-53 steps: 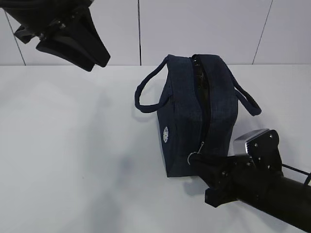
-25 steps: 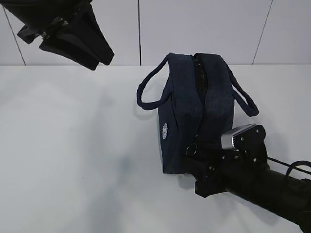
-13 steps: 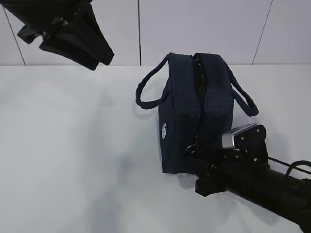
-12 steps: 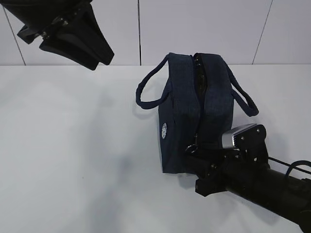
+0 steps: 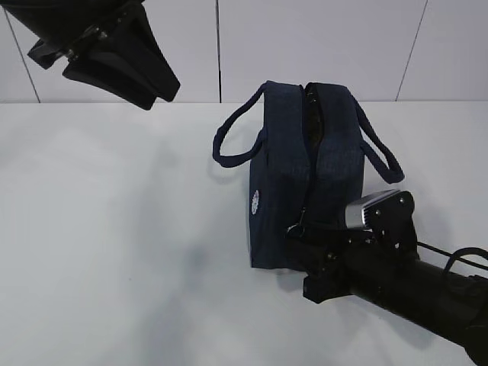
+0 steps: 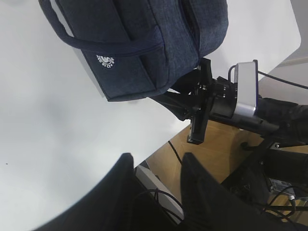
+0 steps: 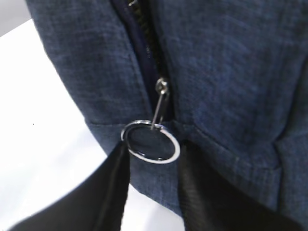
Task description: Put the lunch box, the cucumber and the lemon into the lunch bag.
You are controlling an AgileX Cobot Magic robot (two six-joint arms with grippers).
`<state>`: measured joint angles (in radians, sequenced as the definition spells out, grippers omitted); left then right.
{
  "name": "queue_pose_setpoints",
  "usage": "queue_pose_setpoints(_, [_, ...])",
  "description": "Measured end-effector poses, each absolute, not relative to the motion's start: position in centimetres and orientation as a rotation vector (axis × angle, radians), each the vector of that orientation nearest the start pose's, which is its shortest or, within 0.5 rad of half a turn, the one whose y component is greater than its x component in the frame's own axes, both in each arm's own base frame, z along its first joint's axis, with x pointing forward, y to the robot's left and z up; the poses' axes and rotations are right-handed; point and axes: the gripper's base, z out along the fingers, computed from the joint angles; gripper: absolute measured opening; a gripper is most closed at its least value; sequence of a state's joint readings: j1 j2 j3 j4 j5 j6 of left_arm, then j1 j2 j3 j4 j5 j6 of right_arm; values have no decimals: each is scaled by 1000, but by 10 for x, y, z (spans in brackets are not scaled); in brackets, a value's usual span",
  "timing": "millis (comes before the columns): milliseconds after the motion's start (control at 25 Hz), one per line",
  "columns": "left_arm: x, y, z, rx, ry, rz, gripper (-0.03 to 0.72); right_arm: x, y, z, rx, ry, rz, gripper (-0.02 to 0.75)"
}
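While the lunch bag (image 5: pixel 305 175) gapes, contents hidden, both jaws spread, holding nothing

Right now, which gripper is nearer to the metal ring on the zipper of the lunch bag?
Right. The right gripper has its fingers on both sides of the metal ring at the lunch bag end. The left gripper hangs high, far left of it.

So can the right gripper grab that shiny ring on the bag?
Probably yes. The ring pull hangs right between the right gripper fingers, with nothing in between, at the lunch bag end.
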<state>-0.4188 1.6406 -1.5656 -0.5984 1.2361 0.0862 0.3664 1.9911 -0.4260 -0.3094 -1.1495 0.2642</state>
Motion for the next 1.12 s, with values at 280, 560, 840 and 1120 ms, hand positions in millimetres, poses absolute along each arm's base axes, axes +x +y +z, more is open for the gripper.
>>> queue_pose_setpoints(280, [290,-182,356,555,2706,-921,238,250,123,88,-418,1905,607,400])
queue_pose_setpoints(560, [290,-182,356,555,2706,-921,238,260,127,92,-418,1869,606,416])
queue_pose_setpoints(840, [290,-182,356,555,2706,-921,238,271,128,96,-390,1837,586,418])
queue_pose_setpoints(1120, [290,-182,356,555,2706,-921,238,271,137,99,-498,1801,640,409])
